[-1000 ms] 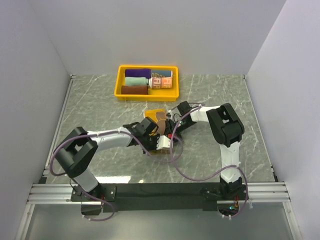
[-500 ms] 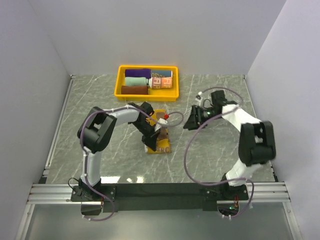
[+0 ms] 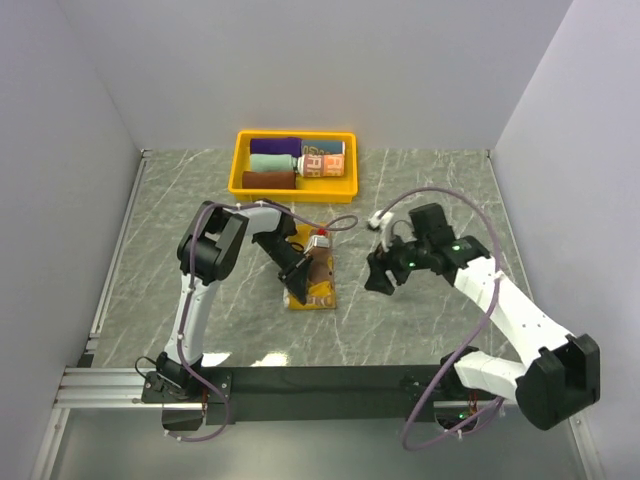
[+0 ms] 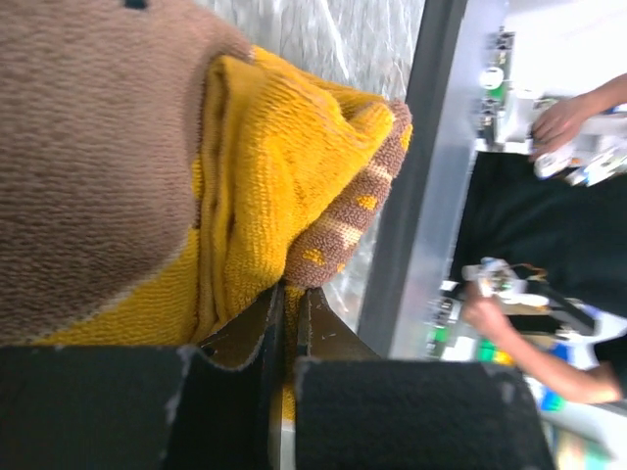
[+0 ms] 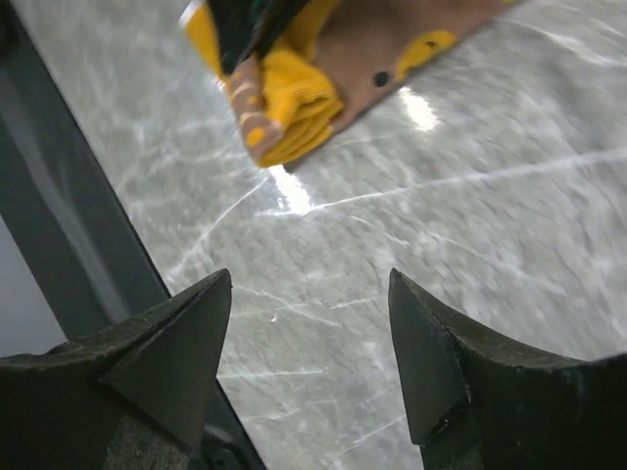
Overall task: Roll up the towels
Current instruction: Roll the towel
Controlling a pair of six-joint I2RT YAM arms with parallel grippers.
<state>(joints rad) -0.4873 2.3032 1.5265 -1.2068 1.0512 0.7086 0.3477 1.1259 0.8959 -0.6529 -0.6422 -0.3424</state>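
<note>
Towel rolling: my left gripper [image 4: 290, 311] clamps a folded yellow edge of the brown terry towel with yellow border [image 3: 322, 290], mid-table, probably to turn it over; my right gripper [image 5: 309, 294] hovers beside it, jaws apart and empty. Rolled towels [image 3: 275, 162] fill the yellow plastic tray [image 3: 237, 170].
</note>
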